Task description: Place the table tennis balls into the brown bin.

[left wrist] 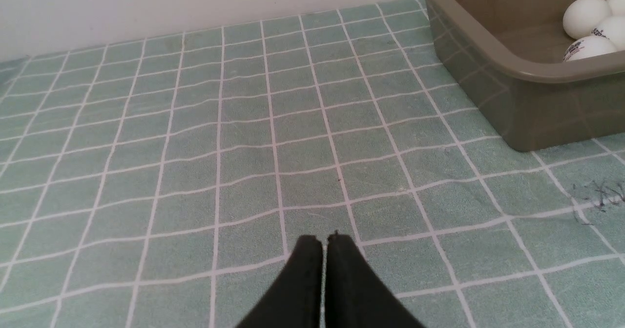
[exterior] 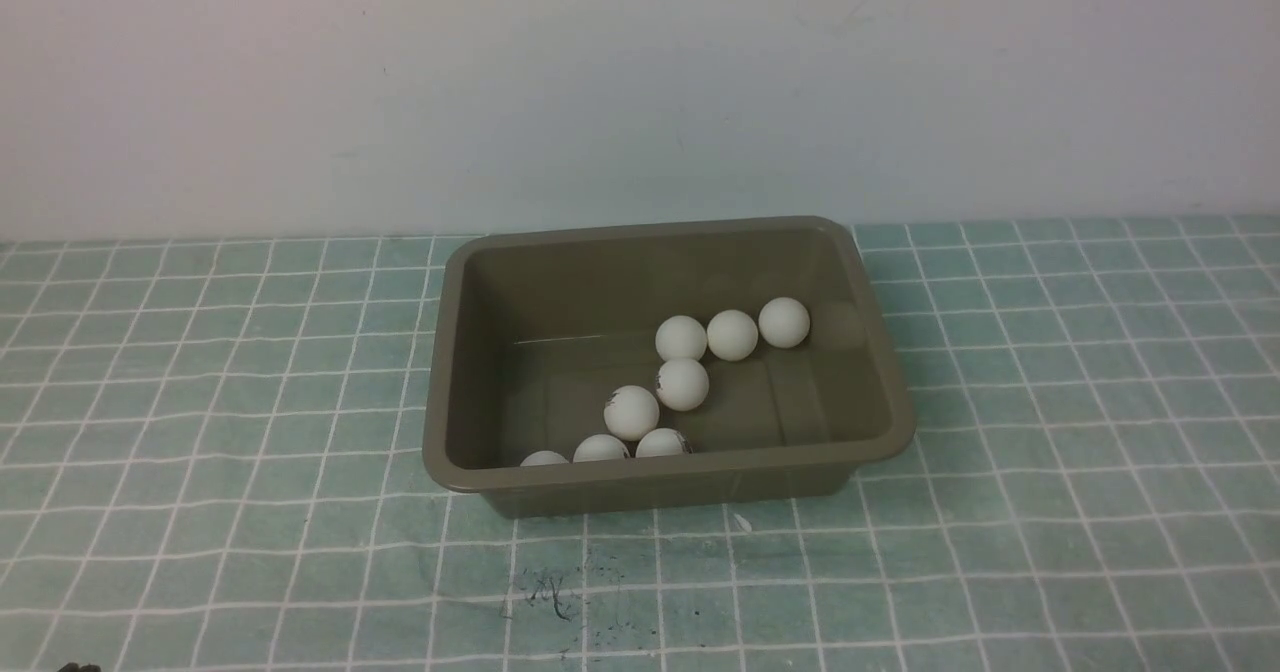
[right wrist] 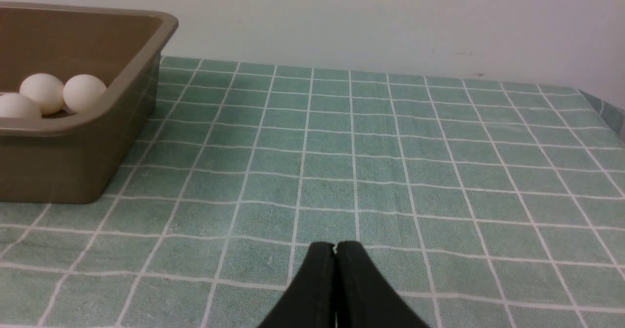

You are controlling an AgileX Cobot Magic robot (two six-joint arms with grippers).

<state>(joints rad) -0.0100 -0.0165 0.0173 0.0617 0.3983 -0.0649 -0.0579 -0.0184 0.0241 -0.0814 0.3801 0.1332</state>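
Note:
The brown bin (exterior: pixel 440 352) stands in the middle of the table, and several white table tennis balls (exterior: pixel 682 383) lie inside it, some along its near wall. In the left wrist view a corner of the bin (left wrist: pixel 493 54) shows with balls (left wrist: pixel 583 15) inside, well away from my left gripper (left wrist: pixel 324 240), which is shut and empty over bare cloth. In the right wrist view the bin (right wrist: pixel 127 79) holds balls (right wrist: pixel 84 92), and my right gripper (right wrist: pixel 335 246) is shut and empty, apart from it. Neither gripper shows in the front view.
A green cloth with a white grid (exterior: pixel 1050 452) covers the table. A dark scribble mark (exterior: pixel 545 592) lies on the cloth in front of the bin. A pale wall (exterior: pixel 640 82) rises behind the table. The table's right edge (right wrist: pixel 600 106) shows in the right wrist view.

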